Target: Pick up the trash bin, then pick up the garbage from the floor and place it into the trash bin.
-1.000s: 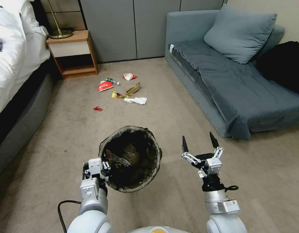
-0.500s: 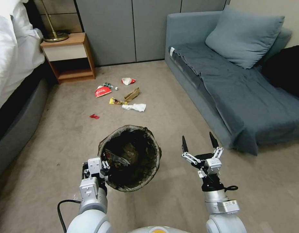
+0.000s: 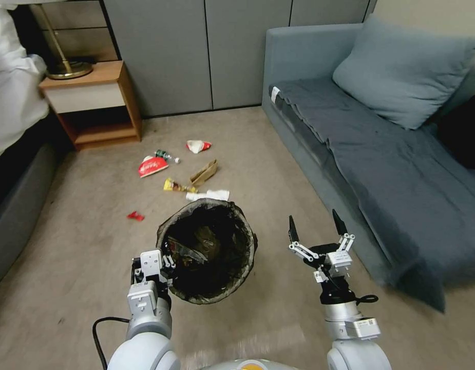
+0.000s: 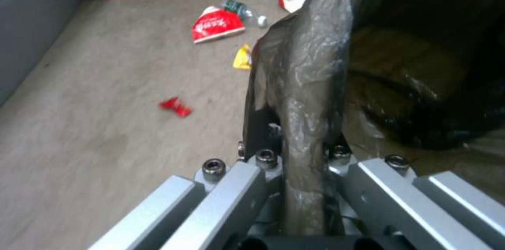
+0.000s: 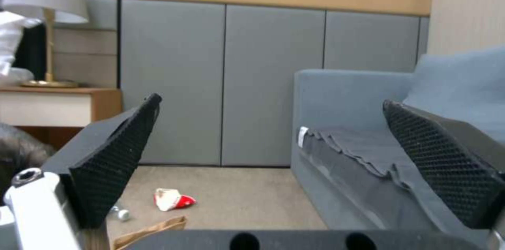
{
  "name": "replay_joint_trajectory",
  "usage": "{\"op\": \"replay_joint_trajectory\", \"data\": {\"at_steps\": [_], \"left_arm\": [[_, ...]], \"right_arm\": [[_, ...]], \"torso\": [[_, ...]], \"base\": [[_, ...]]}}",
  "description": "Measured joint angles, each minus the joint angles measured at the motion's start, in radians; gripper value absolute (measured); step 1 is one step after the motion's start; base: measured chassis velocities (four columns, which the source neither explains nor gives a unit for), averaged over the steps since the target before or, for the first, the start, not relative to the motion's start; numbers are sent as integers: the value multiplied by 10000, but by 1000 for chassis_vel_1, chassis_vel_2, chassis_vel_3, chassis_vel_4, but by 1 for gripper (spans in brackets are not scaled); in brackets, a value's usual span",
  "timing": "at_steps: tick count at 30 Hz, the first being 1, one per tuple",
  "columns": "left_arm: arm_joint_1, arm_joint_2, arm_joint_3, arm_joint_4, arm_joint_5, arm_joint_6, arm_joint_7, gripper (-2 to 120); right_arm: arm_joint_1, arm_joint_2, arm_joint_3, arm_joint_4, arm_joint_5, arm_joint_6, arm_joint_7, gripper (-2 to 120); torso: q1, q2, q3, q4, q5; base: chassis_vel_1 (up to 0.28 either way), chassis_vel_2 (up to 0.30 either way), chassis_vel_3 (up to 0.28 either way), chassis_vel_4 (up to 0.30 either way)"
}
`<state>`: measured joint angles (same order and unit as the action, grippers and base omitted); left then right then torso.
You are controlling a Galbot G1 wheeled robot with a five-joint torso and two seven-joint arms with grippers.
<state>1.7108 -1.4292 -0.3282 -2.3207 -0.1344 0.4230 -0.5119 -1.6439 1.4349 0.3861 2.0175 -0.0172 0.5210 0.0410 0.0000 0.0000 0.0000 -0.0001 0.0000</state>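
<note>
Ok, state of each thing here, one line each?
trash bin: held off the floor, bag-lined, litter inside
left gripper: shut on the bin's rim
right gripper: open, empty
garbage: scattered on the carpet, not yet picked up

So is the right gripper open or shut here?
Open: the right gripper is raised in front of the robot with its fingertips spread apart and nothing between them.
</note>
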Motion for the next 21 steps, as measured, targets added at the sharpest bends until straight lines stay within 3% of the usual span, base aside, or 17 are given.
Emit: {"op": "replay_joint_trajectory", "data": {"at_steps": [13, 21], "left_arm": [[-33, 5, 1, 19, 0, 8, 2, 0], [-24, 5, 9, 15, -108, 12, -13, 0]], "right_arm": [[-5, 13, -37, -12, -41, 36, -39, 100], [70, 23, -114, -53, -45, 230, -52, 100]], "torso": [[0, 0, -1, 0, -3], [3, -1, 3, 5, 2]], "base": [[-353, 361, 351, -358], [-244, 282, 253, -286]]}}
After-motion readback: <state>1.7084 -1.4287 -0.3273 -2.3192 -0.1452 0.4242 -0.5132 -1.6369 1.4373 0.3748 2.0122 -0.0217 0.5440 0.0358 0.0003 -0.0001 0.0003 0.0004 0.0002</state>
